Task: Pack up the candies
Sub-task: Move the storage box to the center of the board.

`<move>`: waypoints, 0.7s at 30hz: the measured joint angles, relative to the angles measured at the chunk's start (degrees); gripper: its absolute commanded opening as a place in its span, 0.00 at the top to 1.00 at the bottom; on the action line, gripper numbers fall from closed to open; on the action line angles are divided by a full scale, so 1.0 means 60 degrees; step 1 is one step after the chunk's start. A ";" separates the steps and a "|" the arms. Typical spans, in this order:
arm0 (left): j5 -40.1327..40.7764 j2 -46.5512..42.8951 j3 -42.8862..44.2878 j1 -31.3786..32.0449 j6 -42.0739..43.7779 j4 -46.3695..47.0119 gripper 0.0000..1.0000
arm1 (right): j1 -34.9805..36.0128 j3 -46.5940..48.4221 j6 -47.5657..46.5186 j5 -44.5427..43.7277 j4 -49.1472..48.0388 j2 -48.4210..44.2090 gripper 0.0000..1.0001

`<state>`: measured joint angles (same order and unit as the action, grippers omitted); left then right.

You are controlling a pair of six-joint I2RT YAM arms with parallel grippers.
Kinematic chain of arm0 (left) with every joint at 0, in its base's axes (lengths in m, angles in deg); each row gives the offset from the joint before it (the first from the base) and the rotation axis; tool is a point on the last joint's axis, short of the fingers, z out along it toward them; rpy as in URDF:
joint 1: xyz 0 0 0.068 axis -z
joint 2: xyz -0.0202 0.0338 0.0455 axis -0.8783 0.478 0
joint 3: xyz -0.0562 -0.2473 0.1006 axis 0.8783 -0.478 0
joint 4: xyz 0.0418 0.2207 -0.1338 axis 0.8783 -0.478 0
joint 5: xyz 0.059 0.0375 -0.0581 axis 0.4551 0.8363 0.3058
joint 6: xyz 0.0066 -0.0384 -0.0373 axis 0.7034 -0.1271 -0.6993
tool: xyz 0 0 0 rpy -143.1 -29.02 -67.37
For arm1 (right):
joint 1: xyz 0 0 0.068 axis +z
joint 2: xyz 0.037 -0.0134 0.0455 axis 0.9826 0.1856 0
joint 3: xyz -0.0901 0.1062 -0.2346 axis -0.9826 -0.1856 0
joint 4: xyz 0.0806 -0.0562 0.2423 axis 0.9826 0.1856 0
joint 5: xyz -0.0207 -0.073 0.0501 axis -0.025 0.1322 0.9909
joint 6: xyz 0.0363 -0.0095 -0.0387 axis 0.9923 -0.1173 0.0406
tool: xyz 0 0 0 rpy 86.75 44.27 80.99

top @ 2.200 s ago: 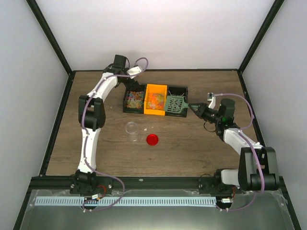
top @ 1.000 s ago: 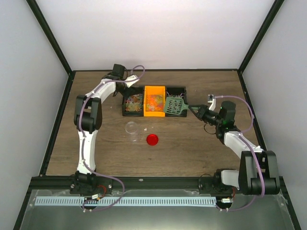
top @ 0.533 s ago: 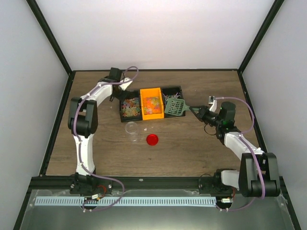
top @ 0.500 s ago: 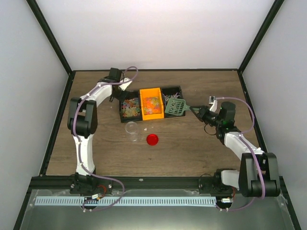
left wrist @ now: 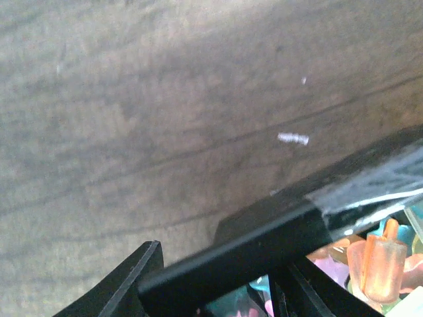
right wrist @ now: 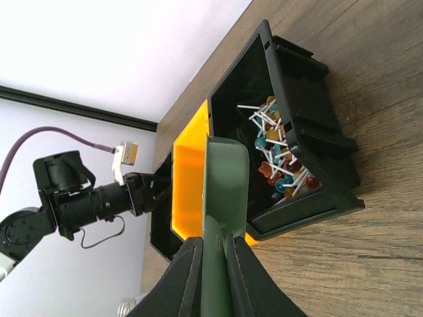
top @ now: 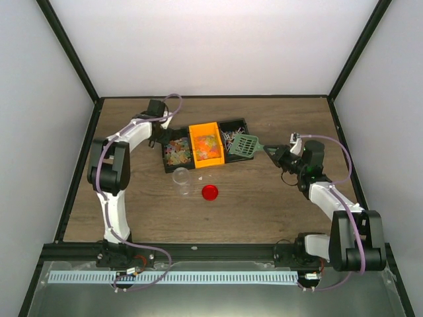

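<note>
The candies fill three joined bins: colourful sweets point(top: 177, 152) in the left black bin point(top: 166, 158), orange-yellow ones point(top: 207, 144) in the orange bin point(top: 197, 160), and stick candies point(right wrist: 277, 148) in the right black bin point(right wrist: 310, 139). My left gripper point(top: 160, 130) is shut on the left black bin's rim point(left wrist: 231, 254), with sweets point(left wrist: 380, 257) just inside it. The right gripper point(right wrist: 215, 264) is shut on the handle of the green scoop point(right wrist: 228, 185), which hangs over the right bin's near edge point(top: 244, 145).
A clear jar point(top: 181, 177) stands open in front of the bins, with its red lid point(top: 209, 192) lying to its right. A tiny white crumb point(left wrist: 293, 138) lies on the wood point(left wrist: 165, 99) beside the bin. Black frame posts edge the table.
The row of bins has slid left and turned, its left end swinging nearer, pulled by my left gripper. The scoop and right gripper have stayed almost in place over the right bin.
</note>
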<state>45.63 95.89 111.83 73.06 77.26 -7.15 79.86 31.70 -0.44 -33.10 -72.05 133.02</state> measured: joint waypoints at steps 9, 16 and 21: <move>0.0342 -0.0940 -0.1606 0.0000 -0.1315 0.0149 0.55 | 0.0033 0.0011 0.0073 -0.0273 0.0193 -0.0004 0.99; 0.0459 -0.1373 -0.2200 0.0036 -0.2084 0.0229 0.55 | 0.0463 0.0226 0.0175 -0.1290 0.0954 -0.0011 0.99; 0.0557 -0.1650 -0.2532 0.0055 -0.2554 0.0324 0.42 | 0.0951 0.0291 0.0291 -0.1599 0.0994 -0.0036 0.99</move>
<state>48.97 85.99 96.64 73.39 61.94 -5.20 85.56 33.45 1.31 -42.70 -66.08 132.80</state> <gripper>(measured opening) 0.486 0.084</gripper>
